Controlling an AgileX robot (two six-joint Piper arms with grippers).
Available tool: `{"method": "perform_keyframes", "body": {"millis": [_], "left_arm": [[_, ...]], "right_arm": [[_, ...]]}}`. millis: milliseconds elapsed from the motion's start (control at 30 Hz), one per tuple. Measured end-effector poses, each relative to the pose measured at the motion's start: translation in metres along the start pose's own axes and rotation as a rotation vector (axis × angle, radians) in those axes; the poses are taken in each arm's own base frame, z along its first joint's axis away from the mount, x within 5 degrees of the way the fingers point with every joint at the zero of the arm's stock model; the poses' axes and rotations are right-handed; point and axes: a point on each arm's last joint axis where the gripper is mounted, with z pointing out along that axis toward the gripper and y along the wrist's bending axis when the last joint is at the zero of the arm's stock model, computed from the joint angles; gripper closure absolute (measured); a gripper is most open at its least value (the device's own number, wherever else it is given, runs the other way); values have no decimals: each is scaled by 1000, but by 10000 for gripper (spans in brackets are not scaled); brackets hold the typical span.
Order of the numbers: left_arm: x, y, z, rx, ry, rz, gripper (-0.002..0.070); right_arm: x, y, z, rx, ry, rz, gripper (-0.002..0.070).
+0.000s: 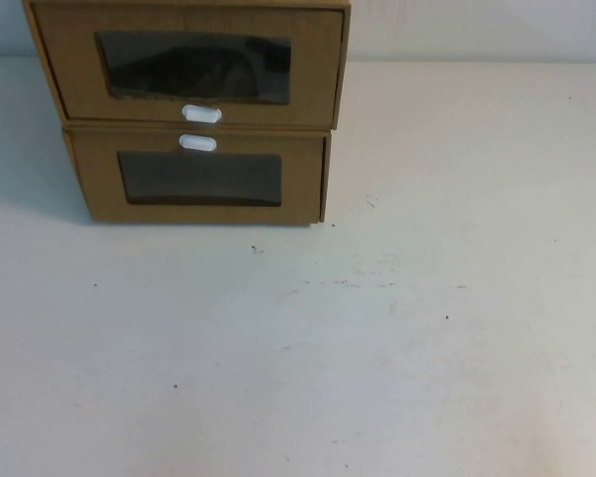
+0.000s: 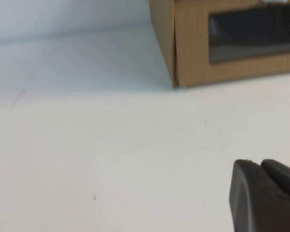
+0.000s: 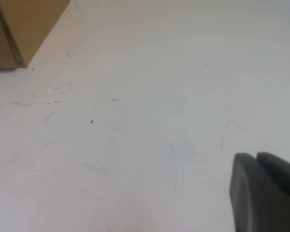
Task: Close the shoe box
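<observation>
The left gripper (image 2: 266,193) hangs low over the white bench (image 1: 377,348), fingers apparently together, well back from the stacked boxes. The right gripper (image 3: 266,191) looks likewise, farther out. The brown cardboard shoe box (image 1: 194,65) with the white tab below its window sits atop its twin brown cardboard box (image 1: 199,179), front jutting slightly.

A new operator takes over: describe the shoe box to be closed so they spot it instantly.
On the white table two brown cardboard boxes are stacked at the far left. The shoe box is the upper one; its white tab sits below its window, while the lower box has its tab above.
</observation>
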Motion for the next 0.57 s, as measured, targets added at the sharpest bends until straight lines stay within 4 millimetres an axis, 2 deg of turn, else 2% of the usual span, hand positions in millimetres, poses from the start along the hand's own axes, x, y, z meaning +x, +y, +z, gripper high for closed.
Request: {"method": "perform_keyframes", "body": {"millis": [133, 567], "left_arm": [[8, -1, 0, 10, 85, 0, 677], [8, -1, -1, 11, 92, -1, 677]], "right_arm": [[0, 0, 0, 0, 0, 0, 687], [0, 0, 0, 0, 0, 0, 687]]}}
